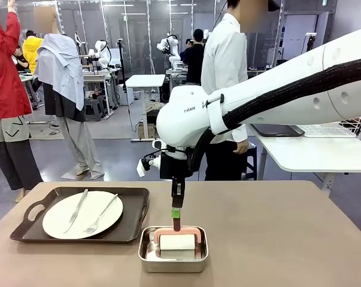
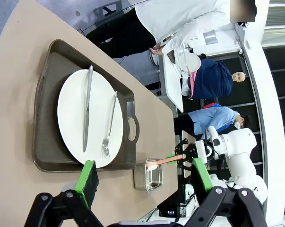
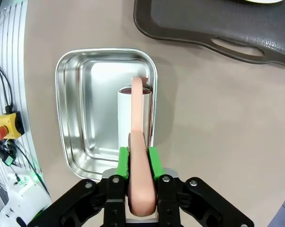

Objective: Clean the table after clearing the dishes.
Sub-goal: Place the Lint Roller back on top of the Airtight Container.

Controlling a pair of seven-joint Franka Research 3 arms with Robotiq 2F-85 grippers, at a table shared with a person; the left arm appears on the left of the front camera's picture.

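the right gripper (image 3: 138,161) is clamped on the pink handle of a lint roller (image 3: 125,118), whose white roll is inside the steel pan (image 3: 76,94), bottom centre of the front view. the left gripper (image 2: 143,166) is wide open and holds nothing. a plate (image 1: 57,220) with knife (image 1: 77,209) and fork (image 1: 102,214) lies on a dark tray (image 1: 24,230), lower left of the table (image 1: 276,239).

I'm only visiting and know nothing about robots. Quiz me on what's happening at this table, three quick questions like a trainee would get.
1. True or false: the right claw is shut on the pink handle of the roller.
2. Where does the white roller rest? A) on a chair B) in the steel pan C) on the floor
3. Fill in: on the white plate lie a knife and a ____.
Key: 1 true; 2 B; 3 fork.
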